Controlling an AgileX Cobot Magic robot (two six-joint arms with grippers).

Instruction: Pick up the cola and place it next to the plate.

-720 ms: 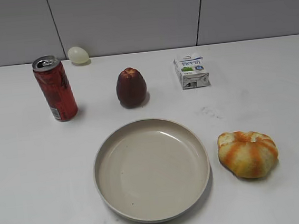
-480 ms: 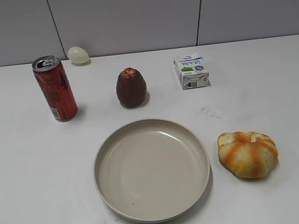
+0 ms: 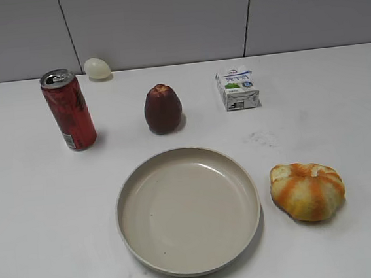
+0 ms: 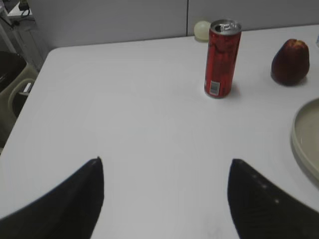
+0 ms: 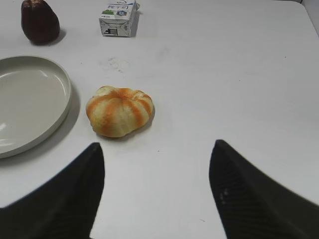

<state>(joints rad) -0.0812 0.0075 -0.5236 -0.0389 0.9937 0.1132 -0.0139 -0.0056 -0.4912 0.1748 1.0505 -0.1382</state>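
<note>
Left gripper [image 4: 164,199] jaws spread wide, holding nothing; right gripper [image 5: 157,191] likewise apart and empty. Nothing has shifted on the table over the last fraction of a second, so the pick hasn't started. The cola [image 4: 222,59] stands upright well ahead and slightly right of the left gripper, well apart from the plate [image 3: 129,184]; left arm looks the natural choice.

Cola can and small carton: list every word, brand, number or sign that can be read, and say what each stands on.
None can be read with certainty.
cola: white label patch near the base, print too small to read; dark markings on the red side are illegible.
carton: blue logo on top, green picture and a barcode-like block on the front, lettering too blurred to read.
plate, dark-red fruit, orange-striped bun and pale egg: no text.
</note>
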